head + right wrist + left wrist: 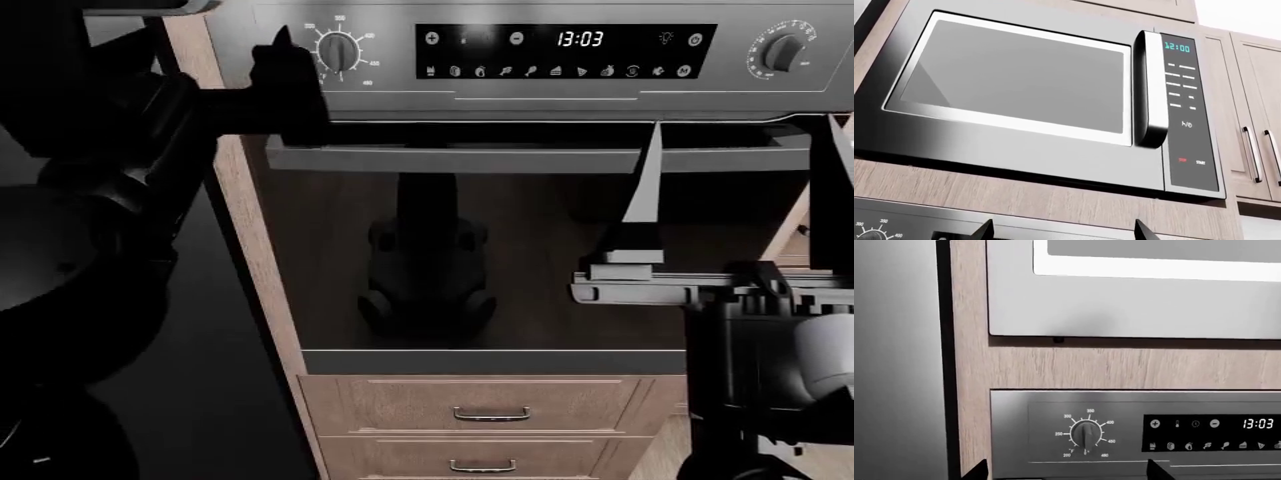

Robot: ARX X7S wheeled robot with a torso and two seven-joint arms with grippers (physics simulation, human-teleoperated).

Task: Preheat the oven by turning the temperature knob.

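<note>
temperature knob beside left gripper, seemingly apart

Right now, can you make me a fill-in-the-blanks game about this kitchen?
1. The oven's display shows the time ____.
2. The temperature knob sits to the ____ of that display in the head view.
3. The appliance built in above the oven is a ____.
4. Below the oven door are wooden ____.

Missing words: 13:03; left; microwave; drawers
</note>
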